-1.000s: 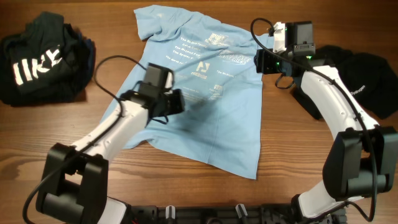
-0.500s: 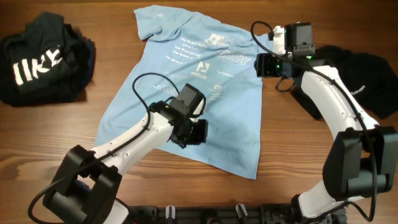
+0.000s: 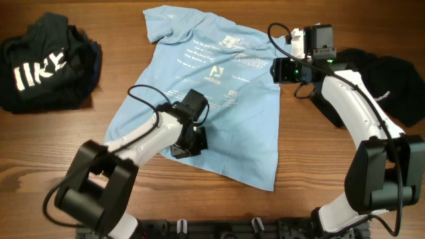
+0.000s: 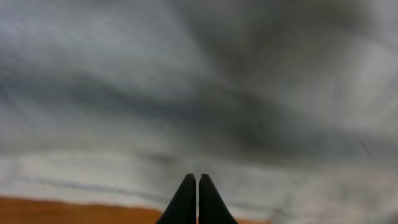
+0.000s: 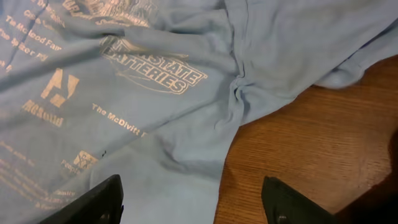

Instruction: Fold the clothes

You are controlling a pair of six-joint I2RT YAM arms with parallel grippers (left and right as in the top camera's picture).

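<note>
A light blue T-shirt (image 3: pixel 219 86) with white print lies spread, a little wrinkled, on the wooden table. My left gripper (image 3: pixel 181 149) is low over the shirt's lower left hem. In the left wrist view its jaws (image 4: pixel 197 178) are shut, with no cloth seen between them, and blurred blue cloth (image 4: pixel 199 93) fills the frame. My right gripper (image 3: pixel 285 68) hangs open over the shirt's right edge near the sleeve. In the right wrist view its fingers (image 5: pixel 196 202) straddle the shirt's edge (image 5: pixel 186 112) and bare wood.
A pile of black clothes with white lettering (image 3: pixel 46 63) lies at the far left. Another black garment (image 3: pixel 385 76) lies at the far right, beside the right arm. Bare wood (image 3: pixel 312 166) shows in front of the shirt.
My left arm swung from the shirt's left side down across it, then drew back left to the lower hem. The right arm has hardly moved.
</note>
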